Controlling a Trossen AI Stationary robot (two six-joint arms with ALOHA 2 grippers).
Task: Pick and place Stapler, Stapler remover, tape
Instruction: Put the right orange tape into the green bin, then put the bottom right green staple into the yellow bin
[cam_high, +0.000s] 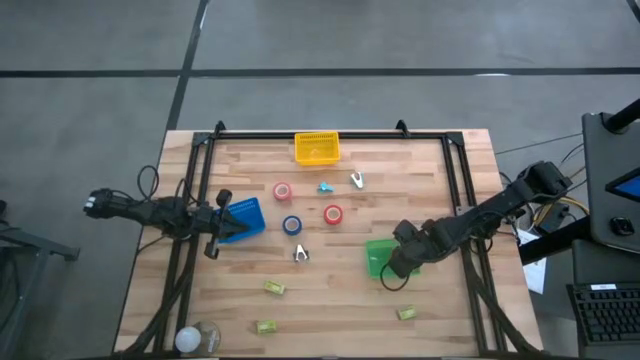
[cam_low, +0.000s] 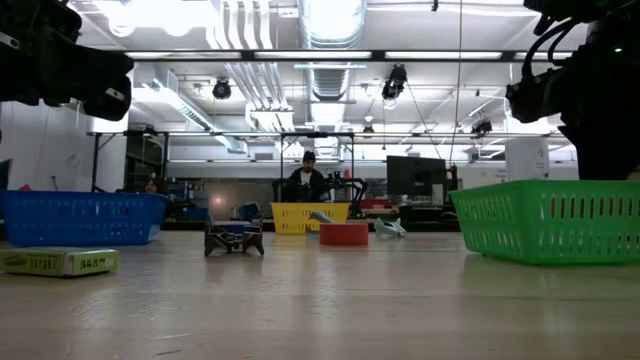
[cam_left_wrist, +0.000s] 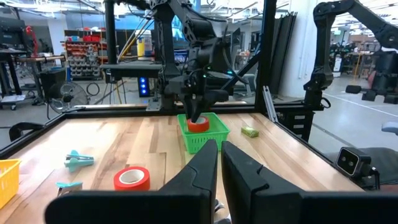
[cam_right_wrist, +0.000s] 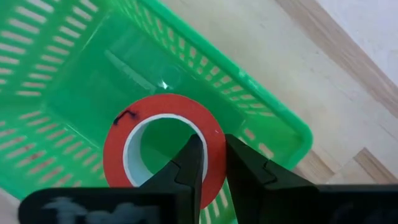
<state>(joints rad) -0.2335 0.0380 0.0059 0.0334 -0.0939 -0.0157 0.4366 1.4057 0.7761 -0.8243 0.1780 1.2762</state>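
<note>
Tabletop (cam_high: 330, 300) of pale wooden planks carries everything, framed by dark rails. The right arm reaches in from the right side, and its gripper (cam_right_wrist: 210, 163) hangs over the green basket (cam_high: 378, 256), which sits on the right half of the table. That gripper's fingers (cam_right_wrist: 189, 163) are pinched on the rim of a red roll of tape (cam_right_wrist: 163, 146), one finger inside the pale centre hole and one outside; the roll is held above the basket's floor, inside its walls in the right wrist view. The left wrist view shows the same roll (cam_left_wrist: 198, 124) partly hidden behind the basket's front rim.

The left arm lies along the left edge, its gripper (cam_high: 226, 222) over the blue basket (cam_high: 247, 217); its fingers (cam_left_wrist: 205, 167) are pressed nearly together, with only a thin gap and nothing between them. A yellow basket (cam_high: 317, 148) stands at the far middle edge.

Three more rolls lie loose near the table's centre: a pinkish roll (cam_high: 282, 191), a blue roll (cam_high: 291, 225) just nearer the front, and a red roll (cam_high: 333, 214) to their right. A teal staple remover (cam_high: 325, 187) and a pale one (cam_high: 357, 180) lie between these rolls and the yellow basket, and a dark one (cam_high: 300, 254) lies in front of the blue roll. Small yellow-green boxes (cam_high: 274, 288) are scattered along the near part of the table.
</note>
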